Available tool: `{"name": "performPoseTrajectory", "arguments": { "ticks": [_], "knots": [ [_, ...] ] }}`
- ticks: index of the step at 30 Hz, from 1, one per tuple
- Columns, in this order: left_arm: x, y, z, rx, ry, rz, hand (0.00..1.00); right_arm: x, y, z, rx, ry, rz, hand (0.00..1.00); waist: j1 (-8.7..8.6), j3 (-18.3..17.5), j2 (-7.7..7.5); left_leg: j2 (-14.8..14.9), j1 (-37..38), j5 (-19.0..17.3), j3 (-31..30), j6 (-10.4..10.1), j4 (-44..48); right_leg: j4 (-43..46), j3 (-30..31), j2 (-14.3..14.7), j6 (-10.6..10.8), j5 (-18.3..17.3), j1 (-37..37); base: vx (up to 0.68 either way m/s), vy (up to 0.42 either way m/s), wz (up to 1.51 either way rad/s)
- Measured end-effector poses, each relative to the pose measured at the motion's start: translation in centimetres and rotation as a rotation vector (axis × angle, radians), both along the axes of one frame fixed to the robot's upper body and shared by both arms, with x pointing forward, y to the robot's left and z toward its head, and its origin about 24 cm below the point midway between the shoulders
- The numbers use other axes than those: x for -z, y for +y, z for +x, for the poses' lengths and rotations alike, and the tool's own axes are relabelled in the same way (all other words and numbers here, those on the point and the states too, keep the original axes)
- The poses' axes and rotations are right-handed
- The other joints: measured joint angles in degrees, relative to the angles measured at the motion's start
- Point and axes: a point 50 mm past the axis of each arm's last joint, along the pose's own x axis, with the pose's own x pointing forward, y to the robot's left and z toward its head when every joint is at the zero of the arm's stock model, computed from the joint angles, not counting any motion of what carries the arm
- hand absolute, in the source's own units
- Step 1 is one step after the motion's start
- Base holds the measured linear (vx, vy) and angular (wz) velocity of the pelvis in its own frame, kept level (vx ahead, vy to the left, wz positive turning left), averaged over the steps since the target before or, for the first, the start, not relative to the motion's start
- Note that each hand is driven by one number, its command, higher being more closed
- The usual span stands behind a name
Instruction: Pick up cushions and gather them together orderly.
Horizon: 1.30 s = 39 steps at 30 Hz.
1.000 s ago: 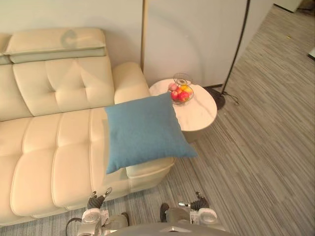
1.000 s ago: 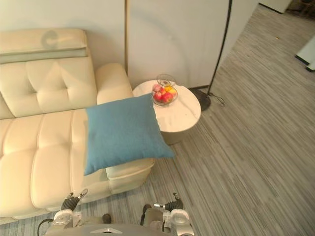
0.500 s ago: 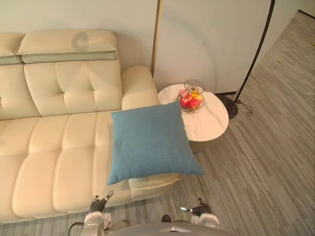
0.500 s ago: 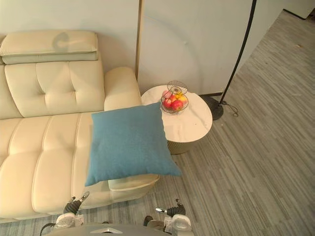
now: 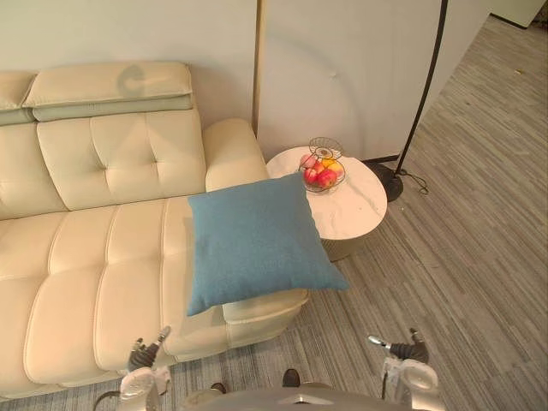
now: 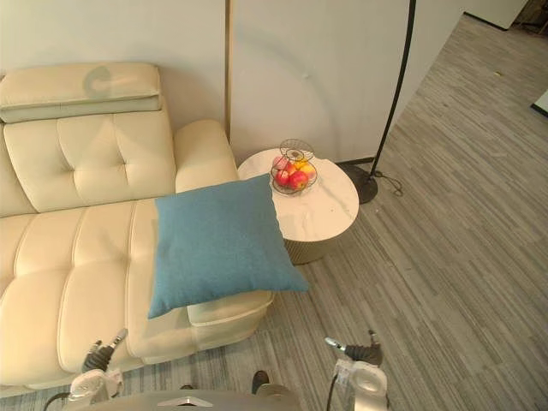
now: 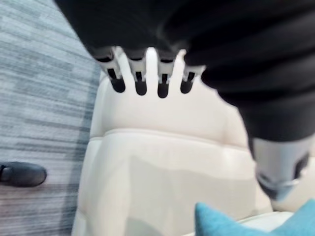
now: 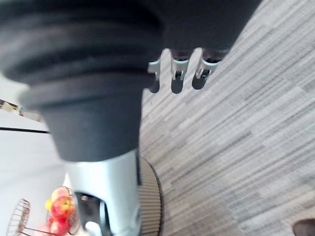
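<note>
Left hand (image 7: 140, 81): fingers relaxed and straight, thumb apart, nothing held. It hangs low in front of the sofa (image 5: 86, 257), above the seat's front edge. Right hand (image 8: 178, 78): also released and empty, low over the floor, on the side nearest the table (image 5: 355, 210).

Locate the cushion (image 5: 257, 240). It is blue and lies flat and slightly askew on the right end of the sofa. One corner overhangs the outer side of the armrest, and the far corner reaches toward the table and the fruit basket (image 5: 321, 169). Neither hand touches it; both are well apart from it.

Status: judge the task as not yet begun. You have one cushion in sight, not lifted and not gathered. Remaining steps: reach, grasp, carry and align.
</note>
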Motion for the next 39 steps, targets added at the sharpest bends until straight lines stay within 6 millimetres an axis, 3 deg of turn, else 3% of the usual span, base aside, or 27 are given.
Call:
{"name": "performPoseTrajectory", "arguments": {
  "ticks": [3,9,15,18,22,29,33,39],
  "knots": [
    [-1.0,1.3,0.7,-0.024,-0.051,0.027,0.0,-1.1,-0.9,0.9,-0.004,-0.039,-0.033,0.0,-0.34,-0.7,0.46,0.0,-0.1,0.3,0.1,-0.1,-0.6,-0.9,0.1,0.0,0.2,0.5,0.0,-0.06,-0.011,-0.03],
    [-1.8,1.8,1.6,-0.015,-0.096,0.053,0.0,-2.5,-1.5,2.6,-0.018,-0.11,-0.056,0.0,-0.55,-1.6,0.89,0.0,-0.8,0.5,0.0,-0.1,-0.7,-1.9,0.1,0.3,0.2,1.5,-0.3,-0.01,-0.002,0.0],
    [-3.3,2.1,3.3,-0.024,-0.196,0.061,0.0,-6.1,-0.8,6.5,-0.112,-0.265,-0.116,0.0,-0.77,-1.6,0.86,0.1,-0.9,0.8,0.0,0.3,-0.5,-2.3,0.2,0.6,0.2,1.9,-0.7,0.0,0.0,0.0],
    [-4.3,1.7,5.1,0.009,-0.253,0.068,0.0,-7.9,0.0,8.6,-0.176,-0.343,-0.144,0.0,-0.63,-1.5,0.88,0.0,-1.7,0.8,-0.2,0.3,-0.3,-2.4,0.1,0.6,0.2,1.9,-1.2,-0.01,-0.003,0.0],
    [-5.6,0.3,8.3,0.1,-0.333,0.068,0.0,-10.7,2.2,12.1,-0.273,-0.466,-0.154,0.0,-0.53,0.1,0.61,-0.1,-5.0,0.9,-0.3,0.4,1.2,-2.4,0.2,0.5,0.0,2.8,-3.8,-0.06,-0.014,0.0],
    [-7.2,-2.4,11.8,0.226,-0.41,0.055,0.0,-13.4,5.1,15.4,-0.394,-0.564,-0.159,0.0,-0.14,3.2,0.47,0.0,-8.4,1.6,-0.4,0.4,1.4,-2.4,0.2,0.3,-0.2,3.8,-6.9,-0.03,-0.002,0.0],
    [-9.6,-4.5,15.3,0.289,-0.507,0.06,0.0,-17.0,6.6,18.1,-0.454,-0.679,-0.171,0.0,0.16,6.7,0.36,-0.2,-12.6,2.7,-0.3,0.5,2.4,-2.4,0.1,-0.1,-0.5,5.3,-10.6,-0.07,0.01,0.04],
    [-12.3,-6.3,18.9,0.354,-0.581,0.081,0.0,-19.5,8.2,20.8,-0.51,-0.725,-0.173,0.0,0.24,10.8,0.52,-0.4,-18.5,2.6,-0.4,0.6,6.1,-2.0,0.2,-0.5,-0.8,6.9,-14.8,-0.07,0.006,0.03]
  ]
}}
